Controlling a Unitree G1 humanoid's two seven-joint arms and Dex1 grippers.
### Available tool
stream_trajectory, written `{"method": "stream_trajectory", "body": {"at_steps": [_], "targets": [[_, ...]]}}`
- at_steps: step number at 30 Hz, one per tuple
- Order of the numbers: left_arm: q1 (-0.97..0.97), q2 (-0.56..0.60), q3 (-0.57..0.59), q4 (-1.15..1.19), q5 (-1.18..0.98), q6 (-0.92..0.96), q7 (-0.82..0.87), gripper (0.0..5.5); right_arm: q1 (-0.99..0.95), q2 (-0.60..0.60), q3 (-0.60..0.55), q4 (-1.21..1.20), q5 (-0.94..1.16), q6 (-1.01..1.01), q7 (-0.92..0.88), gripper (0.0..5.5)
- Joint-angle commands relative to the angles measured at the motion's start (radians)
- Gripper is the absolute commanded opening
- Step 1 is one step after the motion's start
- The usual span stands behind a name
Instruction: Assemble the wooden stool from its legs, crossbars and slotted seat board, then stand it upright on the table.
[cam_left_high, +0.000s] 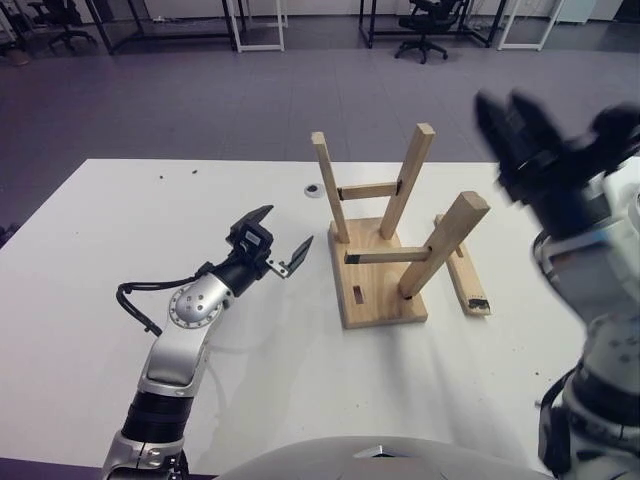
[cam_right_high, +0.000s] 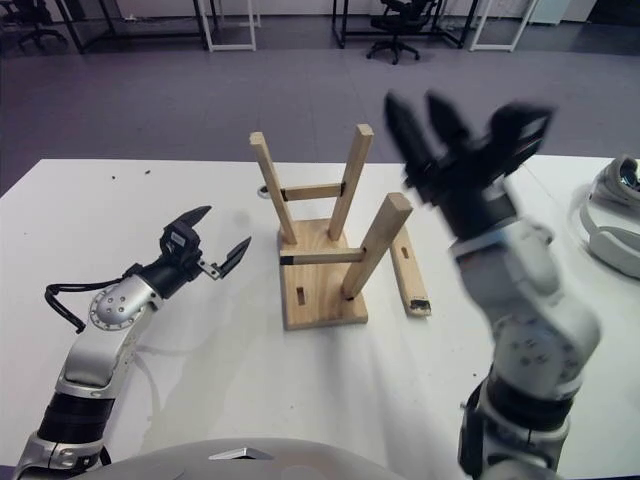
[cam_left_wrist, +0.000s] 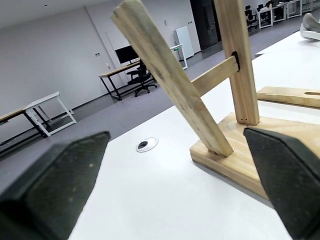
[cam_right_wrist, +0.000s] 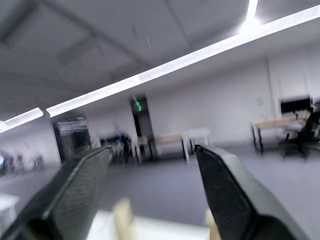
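Note:
The stool stands upside down on the white table: its seat board (cam_left_high: 385, 300) lies flat, with three legs (cam_left_high: 445, 245) pointing up from it. One crossbar links the two back legs; another is joined only to the front leg. A loose leg (cam_left_high: 465, 280) lies flat on the table just right of the board. My left gripper (cam_left_high: 288, 225) is open, low over the table to the left of the stool, its fingers (cam_left_wrist: 50, 185) facing the nearest leg (cam_left_wrist: 170, 75). My right gripper (cam_right_high: 465, 125) is open and empty, raised high above the stool's right side.
A round cable hole (cam_left_high: 314, 190) sits in the table behind the stool. A white headset (cam_right_high: 615, 215) lies at the far right edge. The left arm's black cable (cam_left_high: 135, 300) loops over the table. Bare tabletop lies in front of the stool.

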Motion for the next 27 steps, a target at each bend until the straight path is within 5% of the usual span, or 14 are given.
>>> {"method": "stream_trajectory", "body": {"at_steps": [1, 5, 13, 20, 27], "targets": [[-0.025, -0.010, -0.001, 0.017, 0.009, -0.011, 0.010, 4.92, 0.124, -0.123, 0.109, 0.274, -0.182, 0.121, 0.068, 3.78], [-0.040, -0.011, -0.010, 0.035, 0.019, -0.015, 0.008, 4.92, 0.333, -0.090, 0.264, 0.396, -0.345, 0.150, 0.126, 3.78], [-0.059, -0.019, -0.028, 0.044, 0.017, -0.003, 0.008, 4.92, 0.430, -0.047, 0.370, 0.526, -0.545, 0.193, 0.168, 3.78], [-0.163, -0.094, 0.051, -0.064, -0.140, 0.208, 0.066, 4.92, 0.363, -0.011, 0.299, 0.555, -0.620, 0.109, 0.190, 2.59], [-0.598, -0.227, 0.257, 0.035, -0.532, 0.506, 0.191, 4.92, 0.069, -0.096, 0.163, 0.580, -0.710, -0.265, 0.318, 1.03]]}}
